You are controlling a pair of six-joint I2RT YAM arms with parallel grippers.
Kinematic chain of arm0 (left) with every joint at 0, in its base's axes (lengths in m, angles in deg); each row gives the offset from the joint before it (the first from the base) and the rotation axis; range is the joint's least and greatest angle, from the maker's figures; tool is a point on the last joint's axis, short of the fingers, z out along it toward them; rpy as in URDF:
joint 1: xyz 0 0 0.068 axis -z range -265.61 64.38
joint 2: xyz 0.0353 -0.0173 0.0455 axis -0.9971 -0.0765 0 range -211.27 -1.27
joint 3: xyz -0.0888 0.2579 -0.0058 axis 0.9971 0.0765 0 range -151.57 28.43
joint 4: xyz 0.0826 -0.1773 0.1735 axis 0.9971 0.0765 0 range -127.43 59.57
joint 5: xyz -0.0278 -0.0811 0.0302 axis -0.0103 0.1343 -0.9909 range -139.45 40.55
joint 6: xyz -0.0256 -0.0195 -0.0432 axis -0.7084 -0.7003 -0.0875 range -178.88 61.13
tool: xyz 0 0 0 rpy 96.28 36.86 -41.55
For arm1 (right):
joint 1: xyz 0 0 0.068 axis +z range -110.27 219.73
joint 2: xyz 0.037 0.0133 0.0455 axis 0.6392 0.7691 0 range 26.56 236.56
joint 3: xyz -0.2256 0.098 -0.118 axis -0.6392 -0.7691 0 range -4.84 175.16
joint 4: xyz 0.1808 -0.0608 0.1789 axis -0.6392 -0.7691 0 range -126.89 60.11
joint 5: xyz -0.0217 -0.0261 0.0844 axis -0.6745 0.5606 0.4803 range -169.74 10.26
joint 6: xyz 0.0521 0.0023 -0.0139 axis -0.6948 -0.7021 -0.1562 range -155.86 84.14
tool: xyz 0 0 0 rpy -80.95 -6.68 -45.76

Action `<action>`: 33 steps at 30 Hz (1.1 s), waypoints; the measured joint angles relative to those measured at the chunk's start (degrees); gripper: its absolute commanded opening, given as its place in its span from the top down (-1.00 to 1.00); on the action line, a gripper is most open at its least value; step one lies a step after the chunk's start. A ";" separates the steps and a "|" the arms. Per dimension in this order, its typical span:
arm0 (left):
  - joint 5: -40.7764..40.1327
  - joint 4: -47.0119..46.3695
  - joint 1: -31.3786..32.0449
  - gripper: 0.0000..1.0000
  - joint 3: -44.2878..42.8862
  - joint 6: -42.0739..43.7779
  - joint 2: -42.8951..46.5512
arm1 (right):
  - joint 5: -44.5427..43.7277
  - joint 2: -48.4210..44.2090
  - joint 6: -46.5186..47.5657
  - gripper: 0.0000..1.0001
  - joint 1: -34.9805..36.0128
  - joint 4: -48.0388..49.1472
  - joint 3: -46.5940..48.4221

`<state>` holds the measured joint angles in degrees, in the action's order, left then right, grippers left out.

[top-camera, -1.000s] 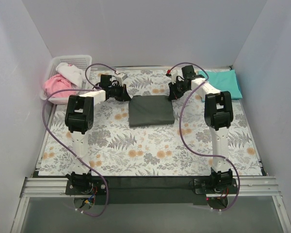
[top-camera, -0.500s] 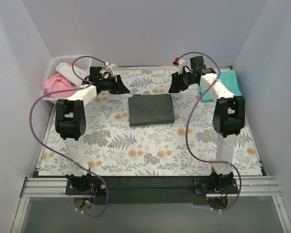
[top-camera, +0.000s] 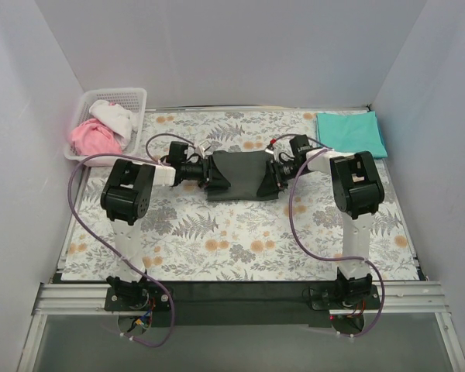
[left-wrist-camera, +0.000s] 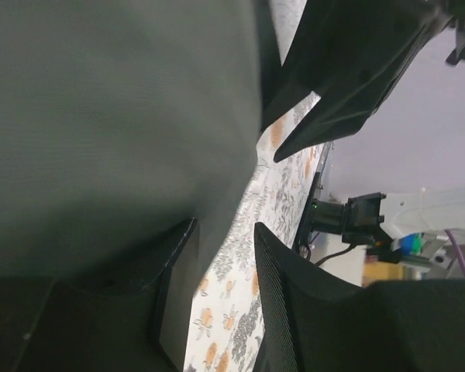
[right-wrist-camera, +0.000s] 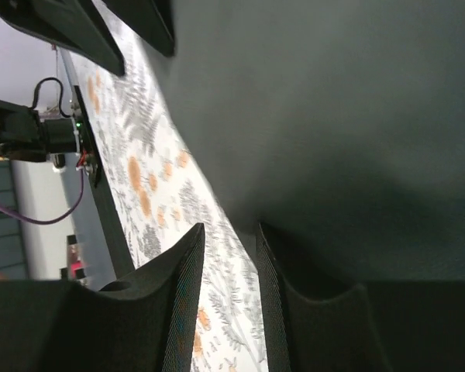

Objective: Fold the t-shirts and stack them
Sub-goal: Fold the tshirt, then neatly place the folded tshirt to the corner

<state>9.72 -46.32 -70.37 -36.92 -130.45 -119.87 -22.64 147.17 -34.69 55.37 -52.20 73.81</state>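
The dark charcoal-grey t-shirt [top-camera: 241,175] lies folded in a rectangle at the middle of the floral sheet. My left gripper [top-camera: 215,174] is low at its left edge and my right gripper [top-camera: 266,179] is low at its right edge. In the left wrist view the shirt [left-wrist-camera: 116,116] fills the upper left; the left gripper [left-wrist-camera: 225,232] is open with the shirt's edge at one finger. In the right wrist view the shirt [right-wrist-camera: 333,116] fills the upper right; the right gripper [right-wrist-camera: 229,232] is open beside its edge. The teal t-shirt [top-camera: 351,133] lies folded at the back right.
A white basket [top-camera: 133,96] with pink and white cloths stands at the back left corner. The floral sheet [top-camera: 240,240] covers the table. Walls close in the left, right and back sides. Purple cables loop off both arms.
Both arms have swung from the back of the table down and inward. The grippers now sit low at the charcoal shirt's left and right edges. The shirt has not moved.
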 measured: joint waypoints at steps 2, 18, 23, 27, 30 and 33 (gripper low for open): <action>-0.57 -1.46 -0.28 0.37 0.66 -1.84 -2.32 | -0.66 2.38 -0.13 0.32 -0.26 0.00 -1.88; -17.66 15.17 5.03 -0.11 -0.76 30.40 14.58 | -8.37 -20.52 -0.96 -0.31 -3.13 2.69 -10.43; -31.47 15.91 19.54 -0.11 -3.08 47.43 17.51 | -14.21 -26.56 -6.78 -0.39 -8.63 7.52 -15.98; -39.89 14.82 27.30 -0.11 -2.29 57.92 15.06 | -17.73 -25.51 -10.93 -0.39 -12.68 7.93 -17.70; -43.95 13.55 29.90 -0.10 -2.01 62.99 12.52 | -18.84 -24.52 -13.49 -0.40 -13.79 8.90 -17.70; -47.32 12.26 31.47 -0.08 -2.38 66.36 9.01 | -18.86 -23.43 -16.22 -0.42 -13.92 10.54 -18.03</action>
<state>-37.60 -34.05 -38.90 -39.30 -64.09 -110.87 -41.50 123.74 -50.91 41.45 -41.66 55.78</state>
